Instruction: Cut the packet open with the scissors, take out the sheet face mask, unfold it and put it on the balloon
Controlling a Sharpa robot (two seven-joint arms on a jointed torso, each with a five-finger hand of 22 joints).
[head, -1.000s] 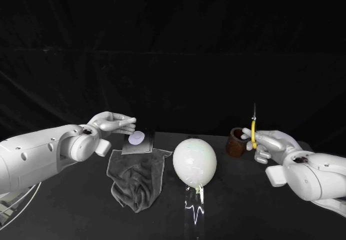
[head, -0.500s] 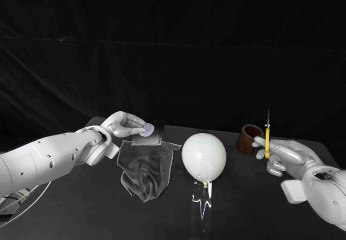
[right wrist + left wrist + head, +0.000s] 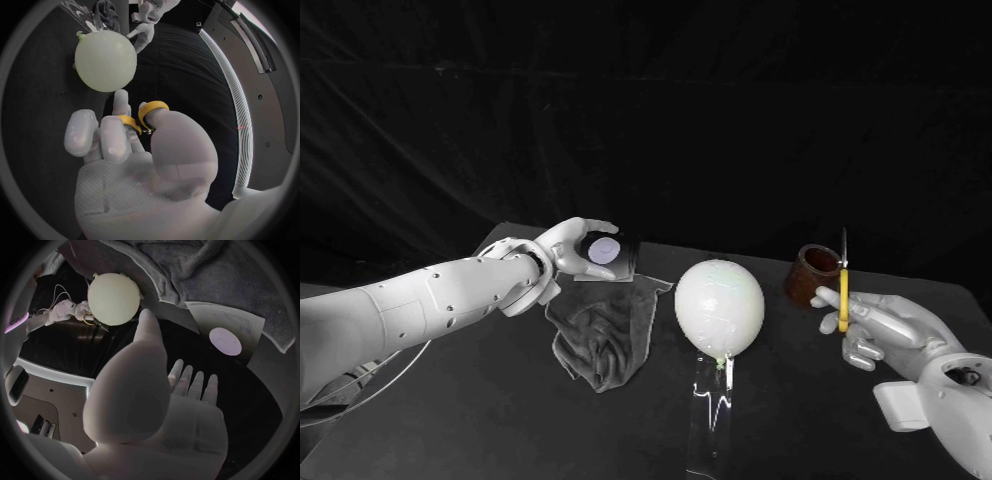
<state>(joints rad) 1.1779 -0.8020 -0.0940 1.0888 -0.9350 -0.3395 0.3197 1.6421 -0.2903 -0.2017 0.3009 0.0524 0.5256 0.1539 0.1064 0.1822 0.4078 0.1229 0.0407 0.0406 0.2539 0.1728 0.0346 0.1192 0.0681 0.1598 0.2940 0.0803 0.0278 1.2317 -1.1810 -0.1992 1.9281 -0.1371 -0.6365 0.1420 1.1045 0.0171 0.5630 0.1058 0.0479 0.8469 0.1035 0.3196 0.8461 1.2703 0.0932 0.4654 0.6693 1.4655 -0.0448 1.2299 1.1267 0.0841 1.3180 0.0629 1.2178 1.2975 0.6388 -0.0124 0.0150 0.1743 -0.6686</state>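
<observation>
The packet [image 3: 606, 258] is flat and silvery with a round pale label and lies at the far end of a grey cloth [image 3: 603, 335]. My left hand [image 3: 577, 243] hovers at the packet's near-left edge. In the left wrist view its fingers [image 3: 187, 380] are spread and hold nothing, with the packet [image 3: 225, 335] just beyond them. The pale balloon [image 3: 720, 308] sits mid-table. My right hand [image 3: 880, 325] grips the yellow-handled scissors [image 3: 842, 290], blades pointing up, to the right of the balloon. In the right wrist view, the thumb and a finger pass through the scissors' handle loops [image 3: 144, 116].
A brown cup [image 3: 811, 274] stands behind the right hand, close to the scissor blades. A glossy clear strip [image 3: 713, 400] runs from the balloon's knot toward me. The crumpled cloth covers the table left of the balloon.
The camera has shifted, so the whole scene sits further right. My left hand has come down from above the packet to its edge. The right hand still holds the scissors upright.
</observation>
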